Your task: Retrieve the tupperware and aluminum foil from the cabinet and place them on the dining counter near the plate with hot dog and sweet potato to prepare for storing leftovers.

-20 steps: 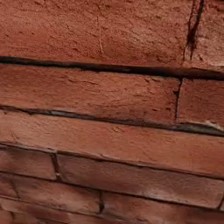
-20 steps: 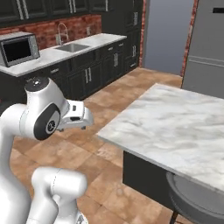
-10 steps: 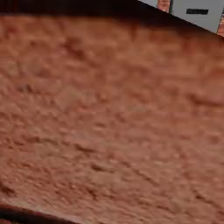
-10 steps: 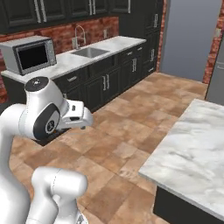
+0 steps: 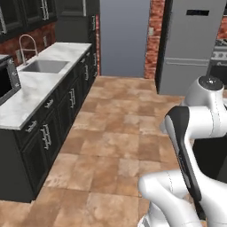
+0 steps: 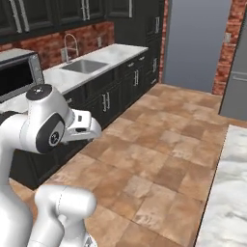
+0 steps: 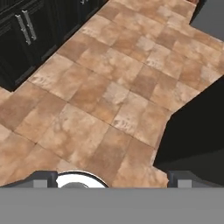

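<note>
My gripper [image 7: 113,179] points down at the tiled floor [image 7: 109,87]; its two dark fingertips [image 7: 43,179] stand wide apart, open, with nothing between them. A corner of the marble dining counter [image 6: 229,193] shows at the right edge of the right base view, and its dark base [image 7: 197,131] is on the right of the hand view. Black wall cabinets [image 6: 29,14] with silver bar handles hang above the sink run, doors shut. The tupperware, aluminum foil, plate, hot dog and sweet potato are out of view.
A marble worktop on black base cabinets [image 5: 44,133] runs along the left, carrying a sink [image 6: 87,65] with a faucet and a microwave [image 6: 17,77]. A steel fridge [image 5: 190,44] stands at the far right. Brown tile floor lies between them.
The whole picture has shifted: the camera swung round. The left base view went from close brick wall to the kitchen aisle. The dining counter slid to the right edge. The arm's pose looks unchanged.
</note>
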